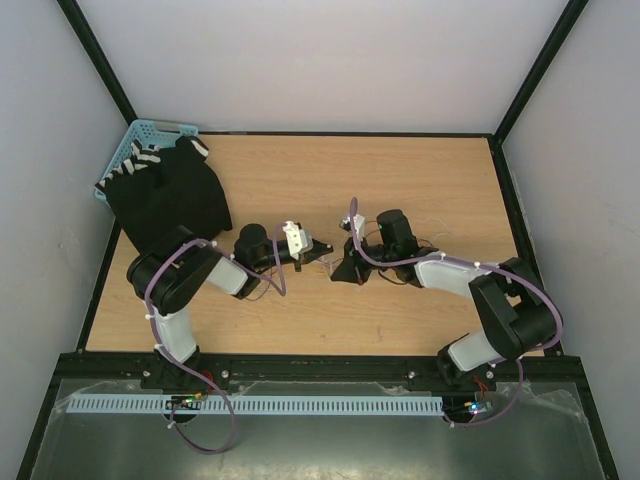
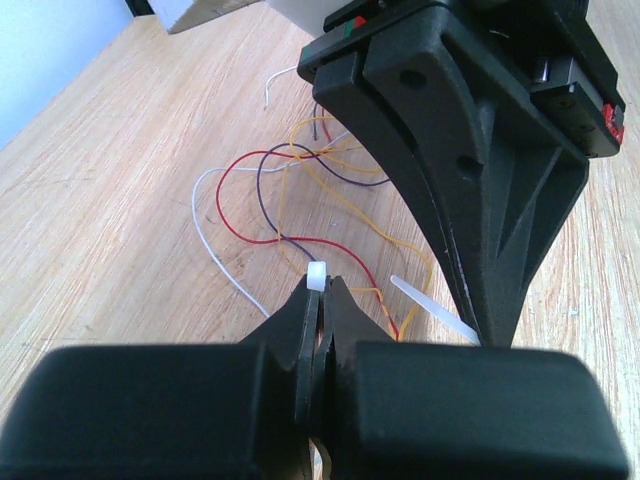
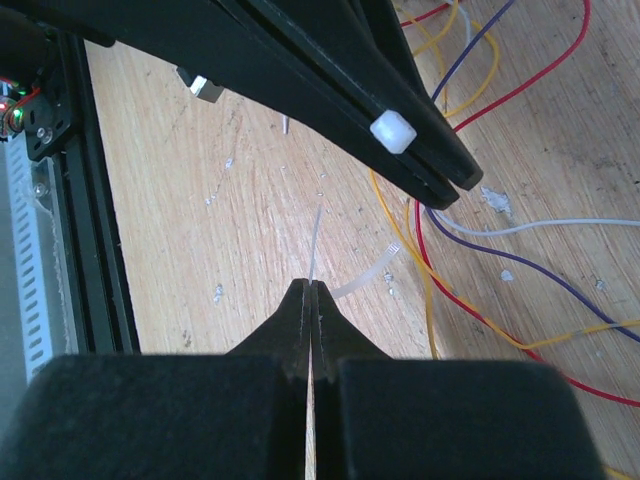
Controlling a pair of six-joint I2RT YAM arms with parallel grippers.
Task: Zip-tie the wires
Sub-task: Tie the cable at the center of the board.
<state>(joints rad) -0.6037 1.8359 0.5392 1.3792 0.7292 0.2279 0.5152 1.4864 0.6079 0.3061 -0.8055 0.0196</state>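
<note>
**Pinching a zip tie between two closed grippers, mid-table**

The left gripper point(image 2: 320, 290) has its fingers pressed together on the square white head of the zip tie point(image 2: 432, 308), which pokes up at the very tips. The right gripper point(image 3: 311, 290) is also clamped tight, on the narrow white strip. The strip's free end sticks out sideways just beside the fingertips. The two sets of tips sit close together, nearly meeting, low over the wood.

The wires point(image 2: 318, 152) lie loose on the table point(image 1: 400, 180) in red, orange, purple and white loops. Most spread beyond the grippers, and a red and an orange strand run under the gap between the tips. I cannot tell whether the strip passes around any strand.

From above, the grippers meet near the table's centre. Bare wood stretches behind them to the back wall and out to the right edge. A blue basket point(image 1: 140, 140) and a black cloth point(image 1: 170, 195) fill the far left corner. A black frame rail point(image 3: 90, 200) runs along the near edge.
</note>
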